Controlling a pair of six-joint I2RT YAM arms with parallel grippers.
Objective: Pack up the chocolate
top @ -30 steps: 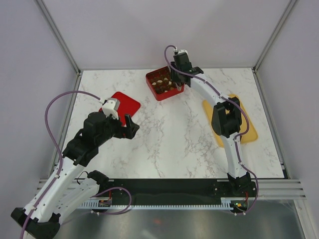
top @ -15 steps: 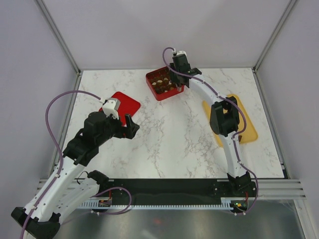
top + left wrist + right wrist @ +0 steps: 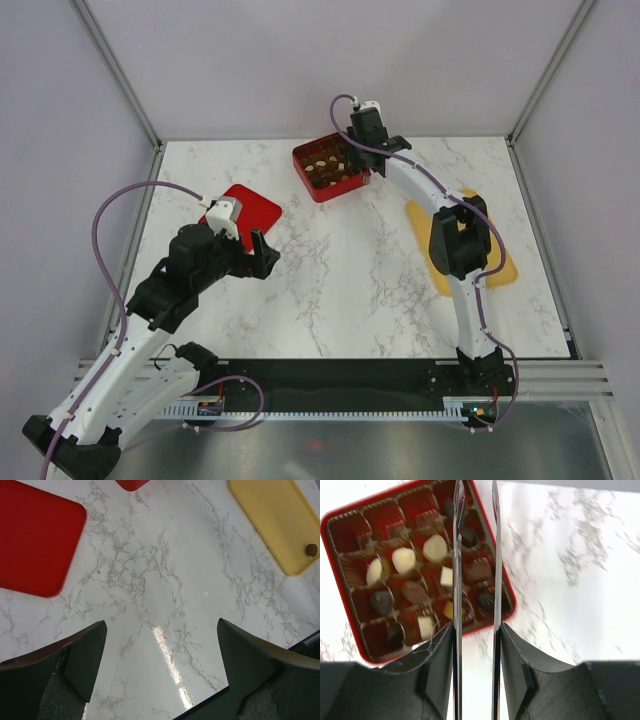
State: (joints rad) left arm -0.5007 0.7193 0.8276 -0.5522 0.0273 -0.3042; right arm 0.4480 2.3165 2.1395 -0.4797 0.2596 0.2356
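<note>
The red gridded box (image 3: 318,187) stands at the back middle of the table, with several dark and pale chocolates (image 3: 325,165) in its cells. The right wrist view shows it (image 3: 340,575) with pale pieces (image 3: 403,559) and dark pieces (image 3: 478,571). My right gripper (image 3: 358,160) hangs over the box's right edge. Its thin metal blades (image 3: 476,495) stand narrowly apart with nothing between them. My left gripper (image 3: 265,255) is wide open and empty (image 3: 161,625) above bare marble. One dark chocolate (image 3: 311,549) lies on the yellow tray (image 3: 275,520).
The flat red lid (image 3: 250,207) lies at the left, just behind my left gripper, and shows in the left wrist view (image 3: 35,535). The yellow tray (image 3: 500,265) lies at the right, mostly under my right arm. Frame posts and walls ring the table.
My right gripper has shifted slightly right, and its elbow has swung right. The left arm has not moved.
</note>
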